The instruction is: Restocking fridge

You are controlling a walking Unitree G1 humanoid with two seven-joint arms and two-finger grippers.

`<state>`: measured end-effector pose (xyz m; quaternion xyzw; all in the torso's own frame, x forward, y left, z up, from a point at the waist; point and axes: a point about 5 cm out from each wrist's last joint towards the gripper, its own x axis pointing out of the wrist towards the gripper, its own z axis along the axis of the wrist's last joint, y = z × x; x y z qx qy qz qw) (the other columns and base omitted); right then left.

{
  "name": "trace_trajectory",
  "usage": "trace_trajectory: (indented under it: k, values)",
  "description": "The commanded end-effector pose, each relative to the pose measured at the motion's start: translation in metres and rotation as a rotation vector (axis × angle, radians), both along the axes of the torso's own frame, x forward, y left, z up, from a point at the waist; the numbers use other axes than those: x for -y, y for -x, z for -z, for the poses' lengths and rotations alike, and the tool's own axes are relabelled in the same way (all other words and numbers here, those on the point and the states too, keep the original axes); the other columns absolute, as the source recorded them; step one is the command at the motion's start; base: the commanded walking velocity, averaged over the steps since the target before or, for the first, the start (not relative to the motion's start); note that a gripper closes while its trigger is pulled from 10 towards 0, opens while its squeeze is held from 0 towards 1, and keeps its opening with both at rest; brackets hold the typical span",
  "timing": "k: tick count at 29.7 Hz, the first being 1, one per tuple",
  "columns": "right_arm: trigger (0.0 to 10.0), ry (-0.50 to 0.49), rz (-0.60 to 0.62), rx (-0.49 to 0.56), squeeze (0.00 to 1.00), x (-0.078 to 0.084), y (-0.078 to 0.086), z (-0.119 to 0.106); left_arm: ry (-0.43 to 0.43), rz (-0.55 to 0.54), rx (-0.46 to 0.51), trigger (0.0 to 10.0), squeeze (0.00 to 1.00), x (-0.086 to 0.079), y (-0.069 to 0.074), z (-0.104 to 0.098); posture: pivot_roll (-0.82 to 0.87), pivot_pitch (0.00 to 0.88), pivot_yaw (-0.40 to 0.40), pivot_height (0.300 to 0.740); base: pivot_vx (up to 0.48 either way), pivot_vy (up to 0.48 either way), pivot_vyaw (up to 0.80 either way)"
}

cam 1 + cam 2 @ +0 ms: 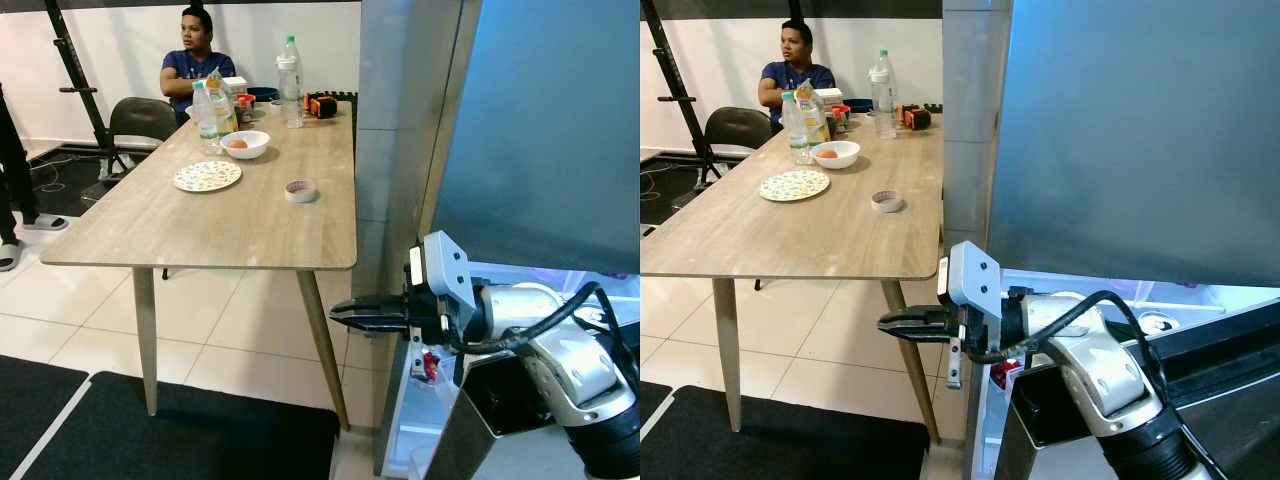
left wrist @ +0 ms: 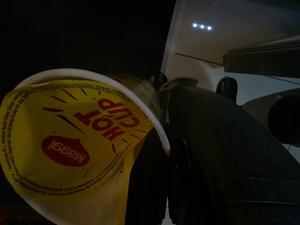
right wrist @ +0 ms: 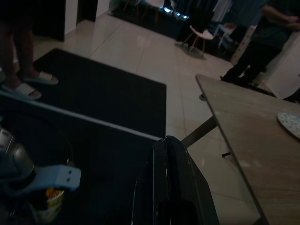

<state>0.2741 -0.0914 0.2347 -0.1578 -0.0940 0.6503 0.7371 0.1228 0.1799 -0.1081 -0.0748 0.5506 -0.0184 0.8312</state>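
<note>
Left wrist view shows our left gripper [image 2: 164, 187] pinching a noodle cup [image 2: 79, 145], not yet shelved, while our right gripper [image 1: 345, 312], pressed together, hovers by the open fridge [image 1: 520, 150].

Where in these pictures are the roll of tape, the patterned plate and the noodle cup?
roll of tape [image 1: 301, 190]: left eye view, top rim.
patterned plate [image 1: 207, 176]: left eye view, centre of face.
Maggi noodle cup [image 2: 70, 145]: left wrist view, yellow lid.
</note>
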Motion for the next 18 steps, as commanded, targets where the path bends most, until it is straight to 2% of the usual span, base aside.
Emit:
trace_trajectory:
  k: [1, 6, 12, 18]
  values:
    - [10.0, -0.045, 0.017, -0.001, 0.00, -0.002, 0.000, -0.007, -0.003, -0.005, -0.044, 10.0, 0.00, 0.001, 0.012, 0.004, -0.10, 0.000, 0.002, 0.740, 0.000, 0.000, 0.00]
    - [10.0, -0.089, 0.027, -0.011, 0.00, -0.005, 0.002, -0.011, -0.007, -0.011, -0.043, 10.0, 0.00, 0.000, 0.012, 0.004, -0.11, 0.000, -0.003, 0.740, 0.000, 0.000, 0.00]
    - [10.0, -0.094, 0.035, -0.011, 0.00, -0.007, 0.002, -0.011, -0.008, -0.009, -0.046, 10.0, 0.00, 0.000, 0.013, 0.004, -0.11, 0.000, -0.003, 0.740, 0.000, 0.000, 0.00]
    - [10.0, -0.142, 0.097, -0.011, 0.00, -0.008, -0.006, -0.018, -0.010, -0.010, -0.047, 10.0, 0.00, 0.000, 0.014, 0.004, -0.11, 0.000, -0.003, 0.740, 0.000, 0.000, 0.00]
